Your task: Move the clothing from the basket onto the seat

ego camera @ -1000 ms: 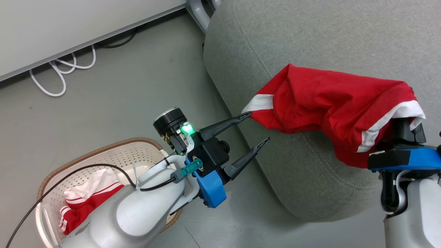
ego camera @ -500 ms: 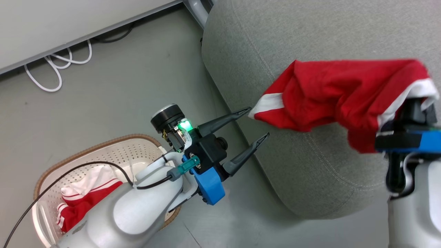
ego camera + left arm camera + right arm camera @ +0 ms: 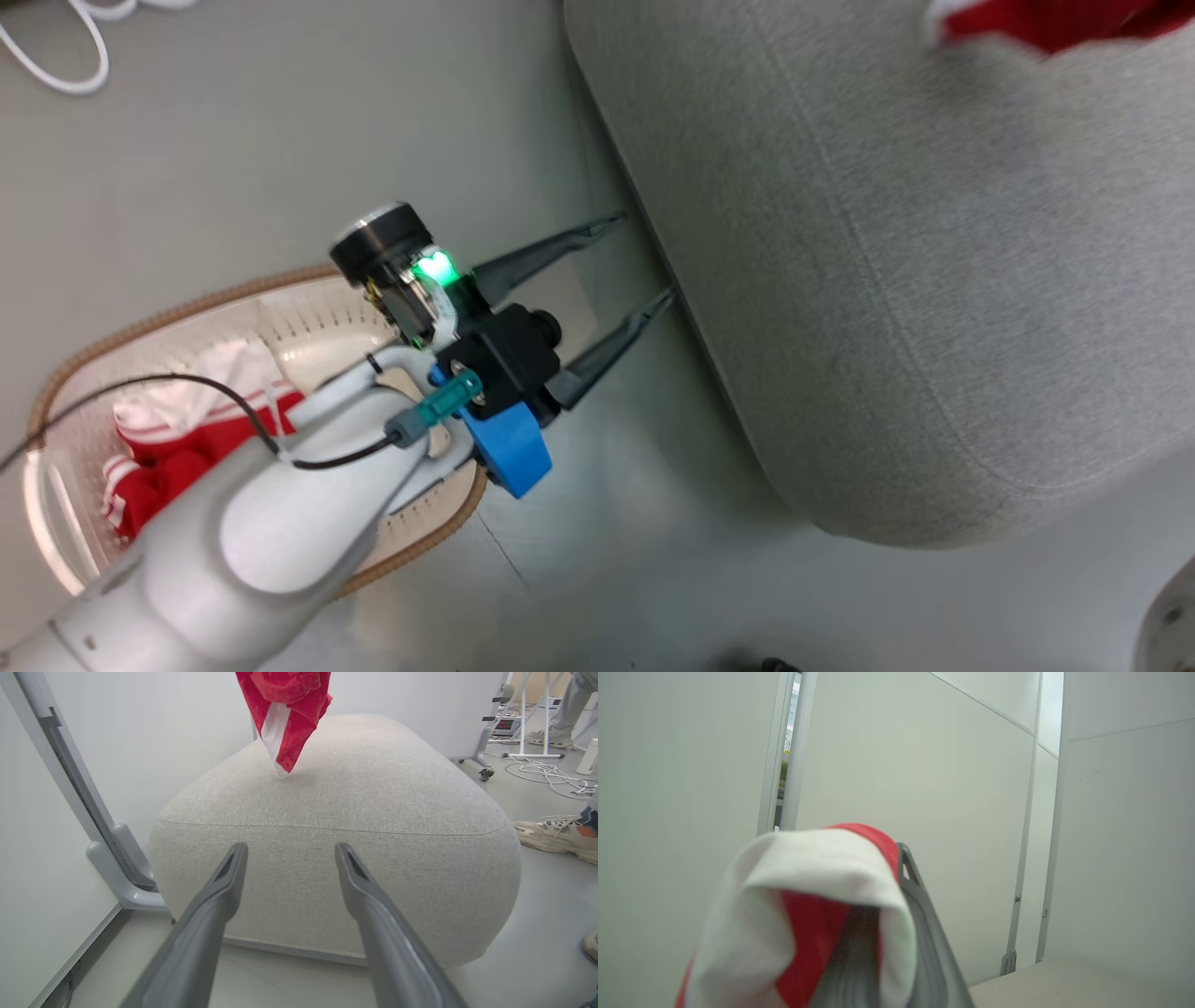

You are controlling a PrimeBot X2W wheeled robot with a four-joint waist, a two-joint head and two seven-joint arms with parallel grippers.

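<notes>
Red garment (image 3: 287,700) hanging over grey seat (image 3: 355,812), top centre.
Our right gripper (image 3: 885,872) clutches it; left gripper (image 3: 645,255) spread, empty.

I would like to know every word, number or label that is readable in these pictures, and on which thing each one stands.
No text can be read.
Red digits on the display box, upper right of the left wrist view: too small to read.
Small notice in the gap between the wall panels: blurred, unreadable.

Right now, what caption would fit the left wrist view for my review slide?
Open left gripper faces the grey seat while a red garment with white trim dangles over its top.
</notes>
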